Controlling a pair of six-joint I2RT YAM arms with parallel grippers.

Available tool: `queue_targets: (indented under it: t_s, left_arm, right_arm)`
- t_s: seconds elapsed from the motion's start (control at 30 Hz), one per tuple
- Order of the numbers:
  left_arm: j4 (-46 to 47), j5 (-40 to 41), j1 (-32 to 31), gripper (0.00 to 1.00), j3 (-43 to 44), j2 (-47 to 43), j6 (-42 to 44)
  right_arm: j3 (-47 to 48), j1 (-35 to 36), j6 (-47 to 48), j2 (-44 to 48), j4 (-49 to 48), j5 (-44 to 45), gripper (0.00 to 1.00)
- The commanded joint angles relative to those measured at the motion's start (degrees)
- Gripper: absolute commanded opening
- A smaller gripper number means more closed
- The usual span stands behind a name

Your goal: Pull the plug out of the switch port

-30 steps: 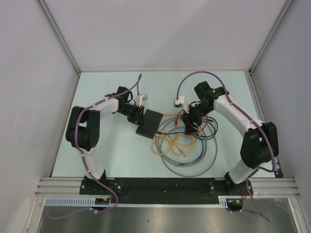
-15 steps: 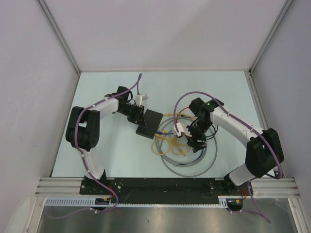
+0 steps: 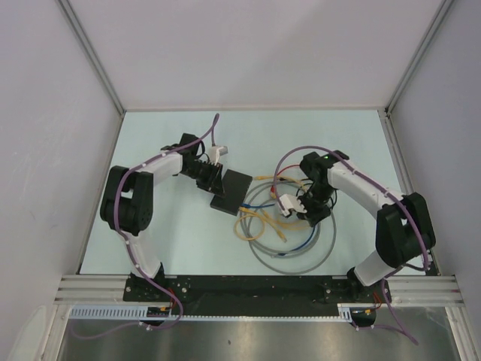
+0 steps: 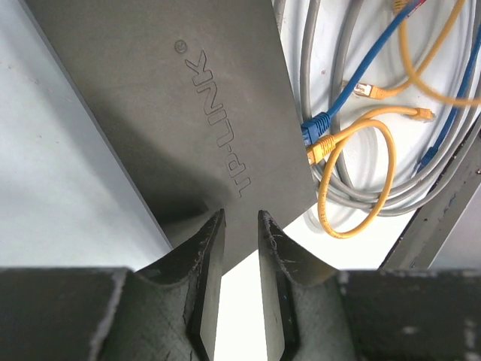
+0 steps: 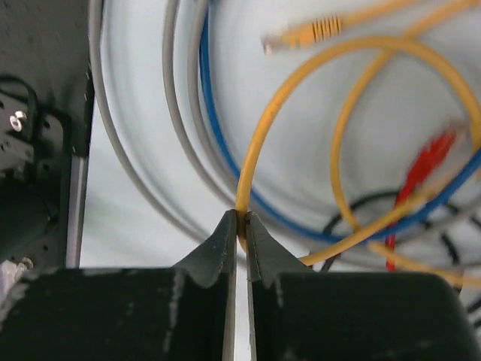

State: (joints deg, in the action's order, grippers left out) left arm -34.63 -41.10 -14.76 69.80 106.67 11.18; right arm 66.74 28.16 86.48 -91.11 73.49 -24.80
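The switch (image 3: 231, 192) is a flat black box on the table, seen close up (image 4: 180, 105) in the left wrist view. A blue plug (image 4: 314, 128) and a yellow plug (image 4: 322, 148) sit side by side in its port edge. My left gripper (image 4: 240, 226) hovers over the switch's opposite edge, its jaws a narrow gap apart with nothing between them; whether it touches the switch I cannot tell. My right gripper (image 5: 240, 218) is down in the cable pile (image 3: 308, 213), shut on a yellow cable (image 5: 252, 173). Whether that cable runs to the plugged yellow plug I cannot tell.
Loops of grey cable (image 3: 293, 256), blue cable (image 5: 225, 150), black and red cable (image 5: 425, 162) lie tangled right of the switch. A loose yellow plug (image 5: 301, 34) rests among them. White enclosure walls (image 3: 60, 113) ring the table.
My right gripper swung from the far side of the cable pile toward the near side, dropped into the loops and closed on the yellow cable. The left arm and switch stayed put.
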Motion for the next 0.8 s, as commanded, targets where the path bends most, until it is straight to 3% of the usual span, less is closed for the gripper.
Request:
queue_targets:
  t_s: [0.0, 0.07, 0.1, 0.27, 0.4, 0.53, 0.57, 0.77]
  left_arm:
    - [1.0, -0.9, -0.2, 0.30, -0.8, -2.6, 0.6]
    - [1.3, -1.9, -0.2, 0.30, -1.2, -2.7, 0.2]
    - [1.8, -2.1, -0.3, 0.30, -1.6, -2.9, 0.2]
    - [1.4, -2.3, 0.0, 0.32, -1.4, -5.1, 0.8]
    - [0.5, -1.5, 0.7, 0.35, -0.9, -8.0, 0.3]
    - [1.1, -0.6, 1.1, 0.38, -2.6, -10.6, -0.2]
    - [1.4, 0.0, 1.1, 0.38, -3.3, -10.6, -0.4]
    - [1.2, 2.9, 1.6, 0.39, -6.0, -9.5, 0.2]
  right_arm:
    - [0.3, -6.6, 6.1, 4.7, 5.9, 7.4, 0.09]
    - [0.3, -8.2, 6.2, 5.4, 5.7, 8.1, 0.24]
    - [0.4, -9.3, 5.5, 5.8, 5.0, 8.1, 0.43]
    - [1.6, -10.1, 2.3, 8.7, 0.4, 2.6, 0.64]
    - [5.1, -10.1, -9.2, 6.6, -8.5, -2.6, 0.68]
    - [12.0, -9.3, -30.4, -0.3, -19.6, -12.9, 0.67]
    - [14.4, -8.9, -41.7, -1.9, -24.4, -16.6, 0.67]
    - [22.4, -4.5, -66.3, -18.9, -35.8, -29.6, 0.57]
